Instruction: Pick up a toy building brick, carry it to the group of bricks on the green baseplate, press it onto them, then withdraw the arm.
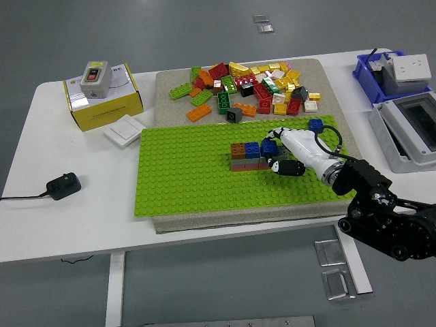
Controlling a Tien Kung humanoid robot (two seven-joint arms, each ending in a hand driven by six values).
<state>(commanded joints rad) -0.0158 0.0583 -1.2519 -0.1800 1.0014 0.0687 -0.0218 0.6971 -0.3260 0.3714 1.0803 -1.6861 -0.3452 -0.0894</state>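
Note:
A green baseplate (pixel 184 184) lies on a beige mat in the middle of the table. On it stands a low group of bricks (pixel 244 157): brown and blue on top, grey and red below. My right hand (pixel 276 155), white with black fingertips, reaches in from the lower right and curls around a blue brick (pixel 270 145) at the group's right end. The brick sits down against the group, touching the blue one beside it. A pile of loose bricks (pixel 252 85) lies on the mat behind the plate. The left arm is out of view.
A lone blue brick (pixel 315 125) rests at the plate's far right corner. A yellow box (pixel 102 102) with a grey switch, a white switch plate (pixel 125 129) and a black adapter (pixel 63 185) are at the left. A blue bin (pixel 381 71) and a grey enclosure (pixel 409 129) stand at the right.

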